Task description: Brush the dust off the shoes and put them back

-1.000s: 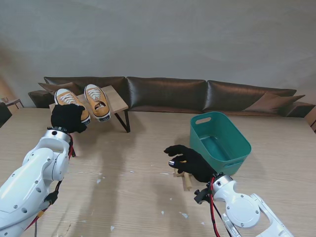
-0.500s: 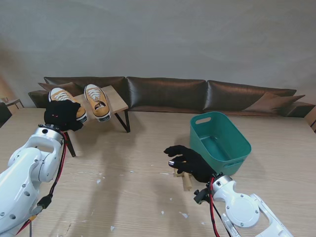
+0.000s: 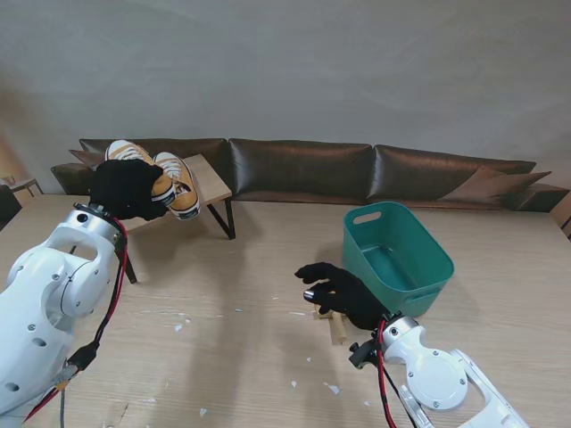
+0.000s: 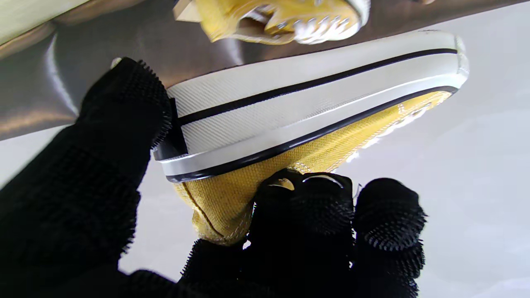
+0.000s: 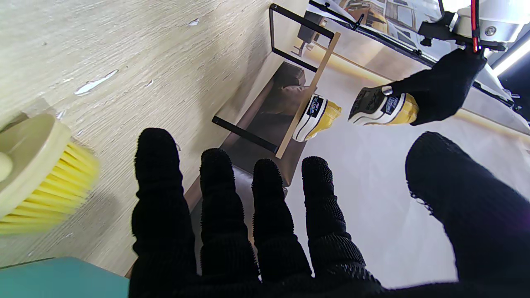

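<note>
Shoes, yellow canvas, one pair. First shoe (image 3: 134, 153) — clamped at the heel in our left hand (image 3: 125, 189), lifted clear of the small rack (image 3: 210, 183) at the far left of the table (image 3: 250, 357). Second shoe (image 3: 180, 185) rests on the rack, just beside the first. Brush (image 5: 39, 165) lies on the table near our right hand (image 3: 343, 292), which hovers with fingers spread, holding nothing. Teal bin (image 3: 397, 254) to the right. Progress, as we judge it — early: no brushing done, brush not yet taken up, both shoes to clean and return.
</note>
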Tool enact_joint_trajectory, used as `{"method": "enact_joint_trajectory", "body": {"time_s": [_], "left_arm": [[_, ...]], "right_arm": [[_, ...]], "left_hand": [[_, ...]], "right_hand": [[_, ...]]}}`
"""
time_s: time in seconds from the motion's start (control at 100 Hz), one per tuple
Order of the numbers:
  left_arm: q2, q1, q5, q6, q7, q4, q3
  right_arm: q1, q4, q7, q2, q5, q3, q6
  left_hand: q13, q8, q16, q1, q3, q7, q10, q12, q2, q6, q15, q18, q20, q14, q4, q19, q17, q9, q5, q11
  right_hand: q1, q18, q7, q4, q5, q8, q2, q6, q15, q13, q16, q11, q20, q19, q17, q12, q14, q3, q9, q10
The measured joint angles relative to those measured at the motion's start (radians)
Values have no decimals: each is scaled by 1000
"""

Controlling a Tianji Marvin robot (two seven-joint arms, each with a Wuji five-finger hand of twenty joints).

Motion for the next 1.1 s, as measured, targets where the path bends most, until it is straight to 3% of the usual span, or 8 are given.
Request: {"method": "enact_joint_trajectory", "body": {"time_s": [0.54,0.72,1.1], "left_arm": [[-2,-169,-126,-95,-63,1,218],[-7,-218,-216,-124,-79,25,296],[-22,-229,-315,-209,-111,78,369]], "right_arm": [[12,17,-18,-6,0,-2,-3],[17,23,-24,-8,1,0,-3],[25,34,-32,-11,4,7,-3]], "left_hand": [[-1,0,2,0,0,0,-1,14,0,4,0,0,-1,0,0,0,0,1,1,-1],[-1,0,3,0,0,0,-2,16,0,4,0,0,-1,-1,0,0,0,1,2,-1],[-2,0,13,0,0,0,-5,28,0,6,-5,-1,-1,-4,0,0,-11,1,2,-3]], "right_hand": [[0,0,0,0,0,-3,0,0,0,0,0,0,1,0,0,0,0,0,0,1],[0,0,1,0,0,-3,0,0,0,0,0,0,2,-2,0,0,0,0,0,1],[0,0,1,0,0,-3,0,0,0,0,0,0,4,-2,0,0,0,0,0,2]]}}
